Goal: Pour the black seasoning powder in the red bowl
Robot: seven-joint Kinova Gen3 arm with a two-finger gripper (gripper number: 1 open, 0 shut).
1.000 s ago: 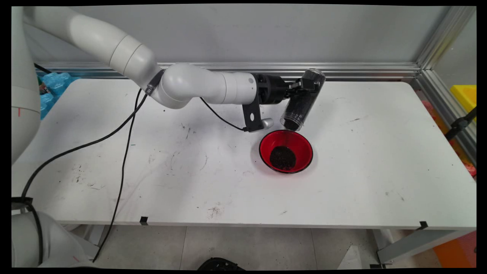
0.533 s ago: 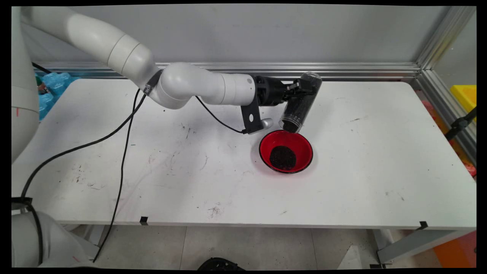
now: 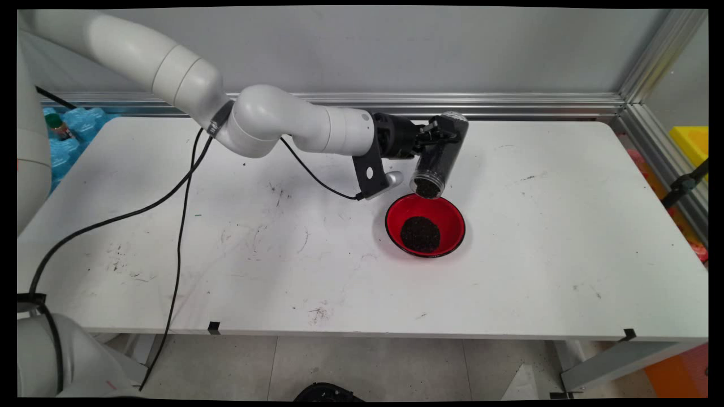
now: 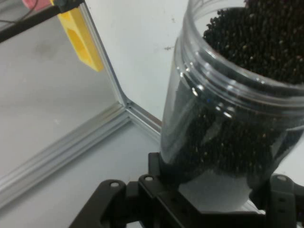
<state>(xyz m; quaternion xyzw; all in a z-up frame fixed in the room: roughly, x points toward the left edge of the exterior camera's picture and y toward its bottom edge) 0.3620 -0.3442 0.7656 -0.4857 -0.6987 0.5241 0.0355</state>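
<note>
While the arm reaches across from 9 o'clock, the pincer is clamped on a clear jar near its closed end; jar tilted mouth-down, mouth hanging just above the far rim of a red bowl, at the bowl's 12 o'clock; judged: the tilt puts the mouth over the bowl so grains fall inside and not on the desk. Jar sits a little right of the desk's centre, toward the far edge, held off the surface.

Contents: jar mostly filled with small dark grains, packed up to the mouth in the hand view; bowl holds a round dark heap of the same grains at its middle, red wall bare around it. Cannot tell whether grains are falling at this moment. Black cable hangs from the arm over the desk's near-left edge.
</note>
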